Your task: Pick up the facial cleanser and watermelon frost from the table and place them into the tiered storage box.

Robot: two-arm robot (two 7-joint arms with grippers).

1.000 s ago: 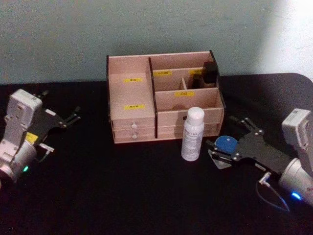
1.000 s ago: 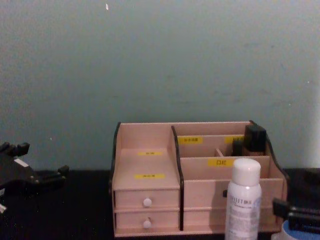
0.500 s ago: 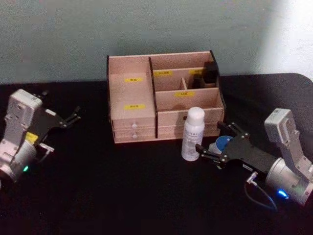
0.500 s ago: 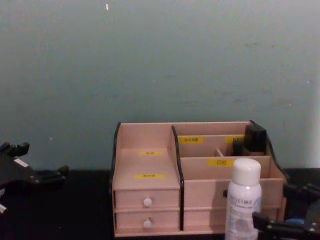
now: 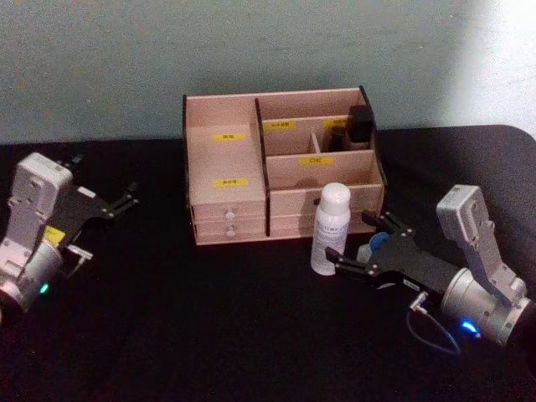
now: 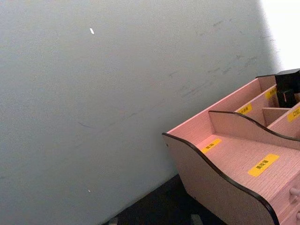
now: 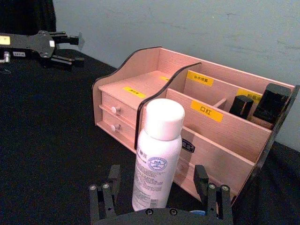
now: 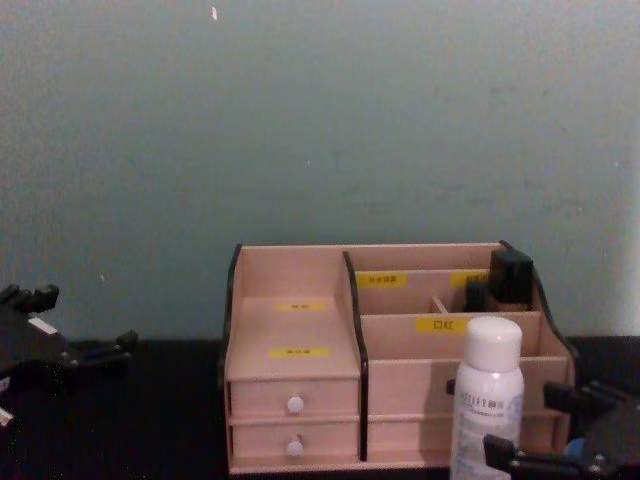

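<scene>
Standing upright on the black table (image 5: 209, 327), the facial cleanser (image 5: 330, 229) is just in front of the right half of the tiered storage box (image 5: 224, 167). The right gripper (image 5: 352, 237) hangs low just right of the bottle with its fingers spread wide and holding nothing. The watermelon frost (image 5: 377, 244) shows its blue lid between those fingers, close to the gripper's body. The left gripper (image 5: 129, 194) rests well off to the left of the box, its fingers apart and empty.
</scene>
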